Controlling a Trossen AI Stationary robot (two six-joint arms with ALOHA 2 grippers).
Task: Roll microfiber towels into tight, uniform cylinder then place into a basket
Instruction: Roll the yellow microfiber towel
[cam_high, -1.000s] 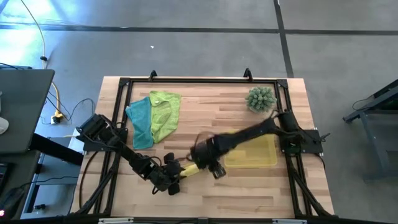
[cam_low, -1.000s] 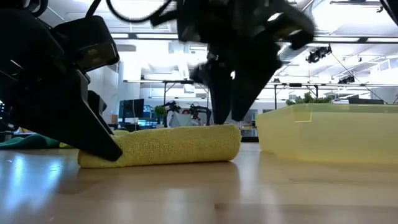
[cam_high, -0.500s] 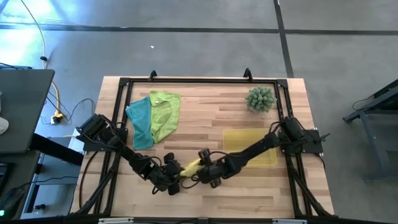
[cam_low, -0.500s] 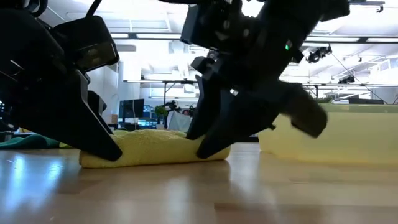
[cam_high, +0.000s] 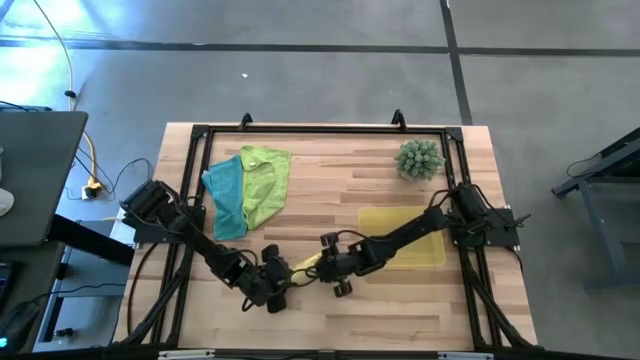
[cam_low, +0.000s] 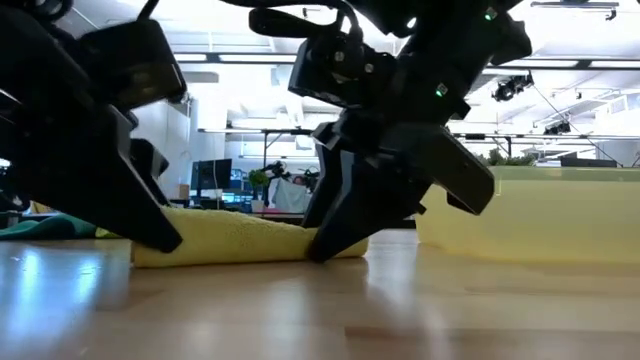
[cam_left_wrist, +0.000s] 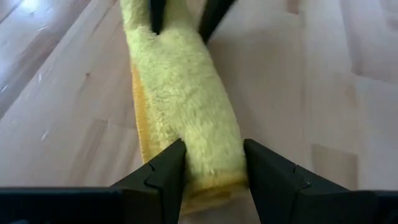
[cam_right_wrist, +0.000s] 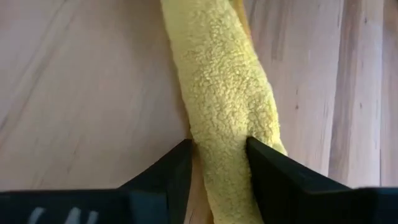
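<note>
The yellow towel (cam_high: 303, 265) lies rolled into a long roll on the table near its front edge. My left gripper (cam_high: 278, 280) is shut on the roll's left end and my right gripper (cam_high: 327, 263) on its right end. The low view shows the roll (cam_low: 235, 240) lying on the wood between both grippers. The teal towel (cam_high: 225, 195) and the lime green towel (cam_high: 265, 180) lie crumpled together at the far left. The yellow basket (cam_high: 405, 240) stands on the table at the right, with nothing in it. My left gripper pinches the roll's left end (cam_left_wrist: 211, 158) between its two fingers (cam_left_wrist: 163, 174), which lie on either side of the roll. The fingers slant down from the table's left. The roll rests on the table. My right gripper pinches the roll near its right end (cam_right_wrist: 217, 146) between its two fingers (cam_right_wrist: 273, 168). The fingers slant down from the table's right. The roll is squeezed narrower and lower there (cam_low: 300, 235) and rests on the table.
A spiky green plant (cam_high: 419, 160) stands at the far right, behind the basket. The basket's wall (cam_low: 530, 215) rises just right of my right gripper. Bare wood lies in the table's middle and along the front edge.
My right gripper has come down from above the yellow roll onto its right end and taken hold of it, the arm sinking low over the table. That end of the roll is now squeezed flatter. My left gripper has stayed on the left end.
</note>
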